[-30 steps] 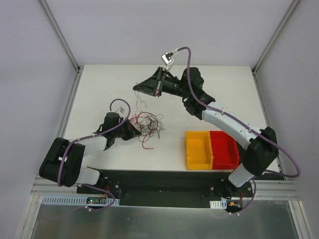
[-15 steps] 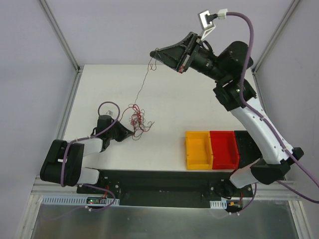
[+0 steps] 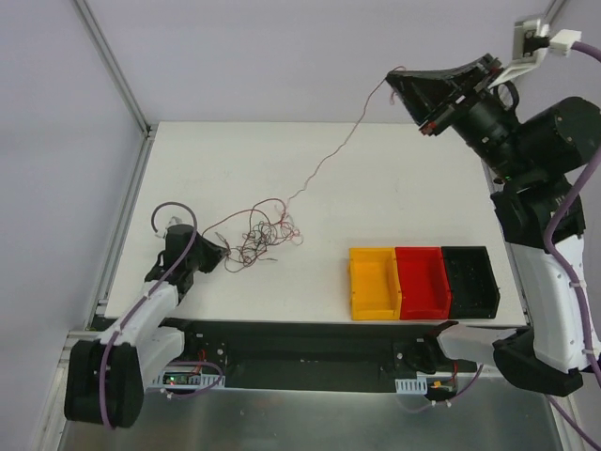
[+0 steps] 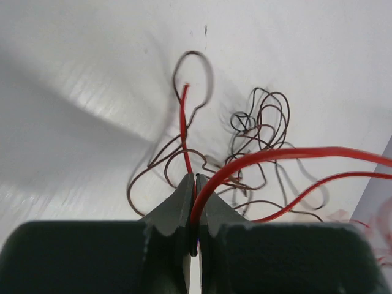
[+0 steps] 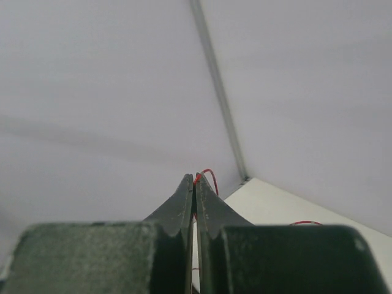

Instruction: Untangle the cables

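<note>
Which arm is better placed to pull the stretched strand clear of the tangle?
Right. The right claw is shut on that strand, raised well away from the tangle; the left claw pins a red wire beside it.

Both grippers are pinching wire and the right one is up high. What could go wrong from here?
1. The stretched cable runs from the right gripper down to the tangle; a harder pull could cinch knots rather than free it.
2. The left gripper pinches a red cable only at its fingertips; it may slip out.
</note>
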